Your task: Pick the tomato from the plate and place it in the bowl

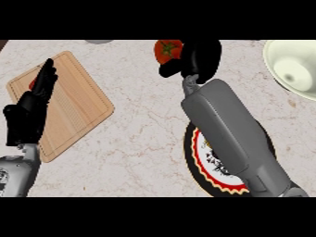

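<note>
A red tomato (167, 50) with a green stem shows at the top middle of the head view, with my right hand (200, 58) curled round its right side and partly hiding it. The hand and tomato are well beyond the plate (203, 173), a black-rimmed plate with a red and yellow border, which my right forearm mostly covers. The cream bowl (304, 69) stands at the right edge, to the right of the hand. My left hand (32, 106) rests open at the left, fingers straight, over the wooden board.
A wooden cutting board (78, 106) lies tilted at the left, with a small red thing (34, 82) peeking out behind my left fingers. A grey round object (98, 41) is cut off at the top edge. The counter's dark edge shows at the top left.
</note>
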